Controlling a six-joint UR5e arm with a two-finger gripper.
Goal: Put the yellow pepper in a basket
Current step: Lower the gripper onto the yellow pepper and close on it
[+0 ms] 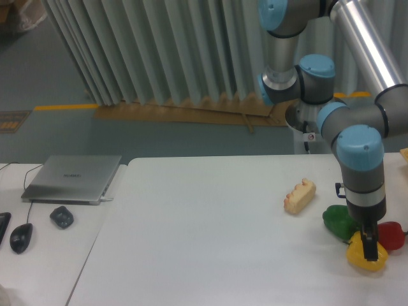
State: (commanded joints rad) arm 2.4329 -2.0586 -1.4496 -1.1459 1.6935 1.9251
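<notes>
— What's on the white tabletop [210, 242]?

— Largest first: the arm [357, 146] reaches down at the right edge. A closed laptop [73, 178] lies far left. A pale toy pastry [299, 196] sits mid-right, apart from three peppers.

— And the yellow pepper [356, 256]?

— Front right, touching the green pepper [336, 221] and red pepper [390, 234]. The gripper [368, 247] is right over it; I cannot tell how wide the jaws stand.
</notes>
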